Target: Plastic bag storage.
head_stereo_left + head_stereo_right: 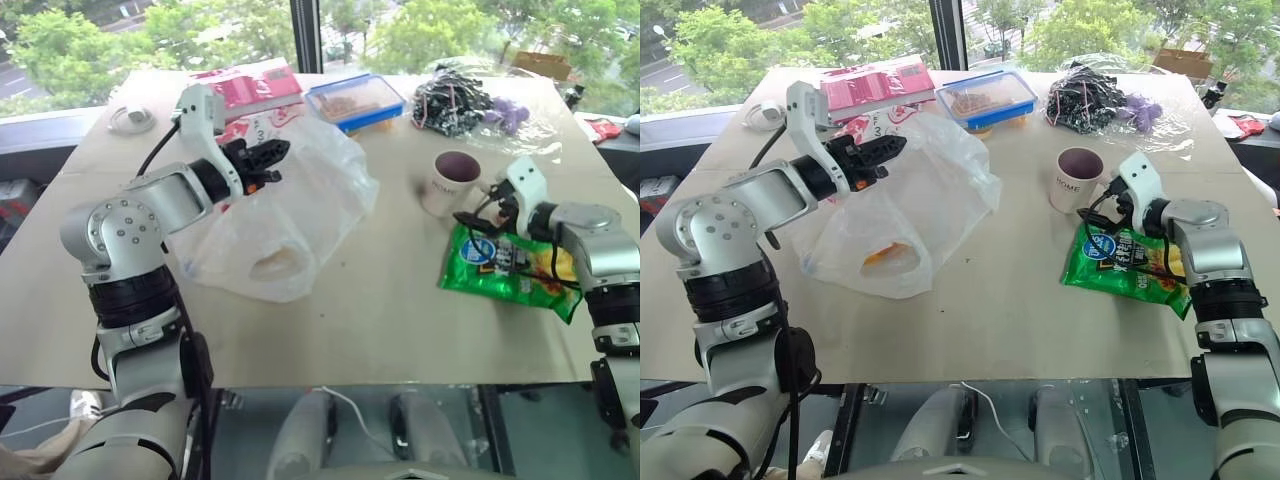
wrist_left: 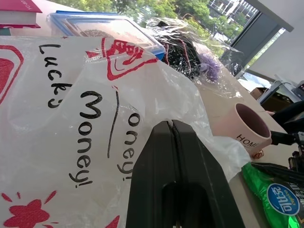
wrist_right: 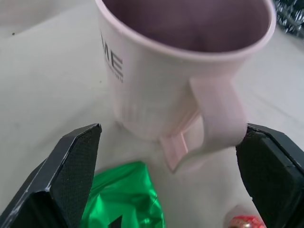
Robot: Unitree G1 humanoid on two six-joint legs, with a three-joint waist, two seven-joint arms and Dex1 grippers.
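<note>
The plastic bag is found lying loosely heaped on the left-centre of the surface, thin, translucent and crinkled, with red marks and black lettering on its far side. It is judged very light, soft and slippery, liable to collapse and to slide under a pinch; an orange item shows through its near end, so some weight may be carried there. Hold is best taken at a gathered fold or a loop handle rather than on a flat panel, though no handle can be made out clearly. The left tool is held above the bag's far edge with fingers clenched together; whether any film is nipped between them cannot be told. The right tool stands fully released, its fingers set to either side of the handle of a pink mug, just above a green snack packet. The surface is covered in plain beige, also carrying a red book, a blue-lidded container and a clear-wrapped bundle. Beyond it a window looks over trees.
</note>
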